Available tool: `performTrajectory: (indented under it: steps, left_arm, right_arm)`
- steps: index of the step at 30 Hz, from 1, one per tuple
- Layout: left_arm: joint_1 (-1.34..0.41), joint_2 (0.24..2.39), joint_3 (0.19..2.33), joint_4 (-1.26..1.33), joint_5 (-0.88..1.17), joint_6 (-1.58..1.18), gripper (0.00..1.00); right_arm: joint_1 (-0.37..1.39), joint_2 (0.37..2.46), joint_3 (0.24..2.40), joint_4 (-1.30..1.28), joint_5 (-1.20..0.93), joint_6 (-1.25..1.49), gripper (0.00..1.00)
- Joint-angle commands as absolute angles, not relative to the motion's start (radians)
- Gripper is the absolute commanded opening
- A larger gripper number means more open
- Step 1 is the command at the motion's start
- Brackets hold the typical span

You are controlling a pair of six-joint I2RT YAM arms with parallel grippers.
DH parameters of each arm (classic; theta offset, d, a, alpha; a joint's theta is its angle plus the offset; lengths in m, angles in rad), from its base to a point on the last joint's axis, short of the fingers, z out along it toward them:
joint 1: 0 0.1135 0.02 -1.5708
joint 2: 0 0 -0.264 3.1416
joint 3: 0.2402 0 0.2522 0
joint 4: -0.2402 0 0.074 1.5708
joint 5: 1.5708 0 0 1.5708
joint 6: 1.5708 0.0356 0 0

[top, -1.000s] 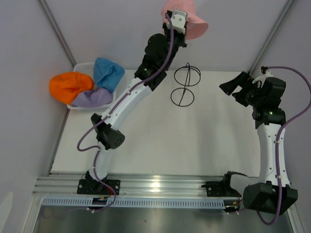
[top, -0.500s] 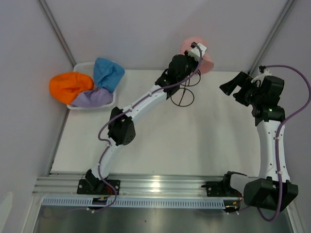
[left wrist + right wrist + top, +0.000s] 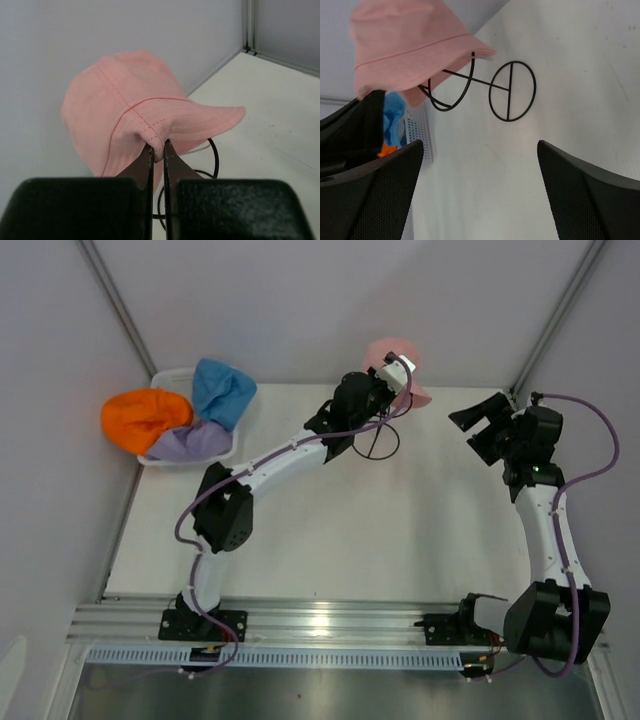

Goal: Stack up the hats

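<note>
The left fingers (image 3: 146, 175), pinching the brim of the soft pink fabric bucket hat (image 3: 135, 115), have carried it down over the black wire stand (image 3: 509, 90). Releasing it looks to be next. The right fingers (image 3: 585, 195) stand spread.

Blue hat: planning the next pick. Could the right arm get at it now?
Probably not: the blue hat sits in the basket at the far left, and the left arm stretches across between it and the open right gripper.
</note>
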State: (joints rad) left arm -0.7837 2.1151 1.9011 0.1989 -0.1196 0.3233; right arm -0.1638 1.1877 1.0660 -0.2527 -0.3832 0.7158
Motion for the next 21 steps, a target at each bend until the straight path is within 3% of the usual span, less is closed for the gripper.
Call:
performTrajectory:
  steps: [1,13,21]
  left_arm:
    - [-0.793,1.974,1.85,0.317,-0.106,0.344,0.01]
    - [-0.836,1.836,1.56,0.354,-0.058,0.356,0.01]
    - [-0.838,1.848,1.467,0.402,-0.067,0.341,0.01]
  right_arm:
    - [-0.129,1.239,1.057,-0.084,-0.305,0.888,1.0]
    - [-0.003,1.361,0.957,0.241,-0.196,1.103,1.0]
    - [-0.006,1.299,0.962,0.219,-0.164,1.037,1.0]
